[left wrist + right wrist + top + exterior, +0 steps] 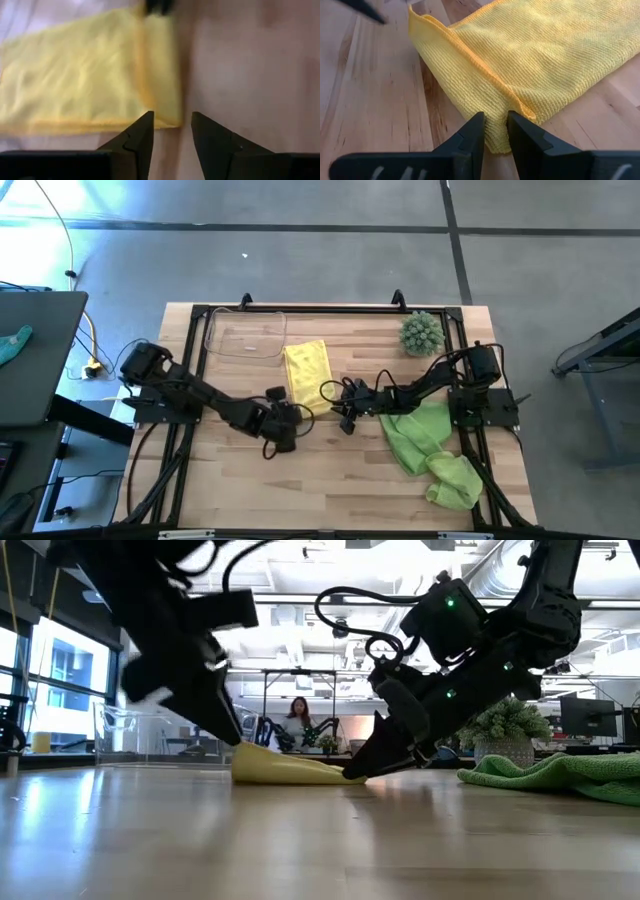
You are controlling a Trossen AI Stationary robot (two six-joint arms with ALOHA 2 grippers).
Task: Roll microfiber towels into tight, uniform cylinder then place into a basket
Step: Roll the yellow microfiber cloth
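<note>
A pale yellow microfiber towel (306, 368) lies as a long strip on the wooden table. Its near end is turned over into a narrow fold (161, 65). My right gripper (495, 120) is part open around that fold at the towel's near right corner. My left gripper (172, 120) hovers open just short of the near left corner (170, 119), slanting down, with nothing between its fingers. The clear basket (245, 337) stands beyond the towel at the far left. Two light green towels (420, 432) (455, 480) lie crumpled at the right. My right gripper has the folded-over near end of the yellow towel at its corner (496, 134) between its two fingers, several layers. The fingers slant down from the table's right side. The towel rests on the table (290, 770), its folded end low at the fingertips.
A spiky green plant (422, 332) stands at the far right corner. Black frame rails (190, 380) run along both sides of the table. Bare wood lies in front of the yellow towel (300, 480). A person sits in the room beyond the table (298, 720).
</note>
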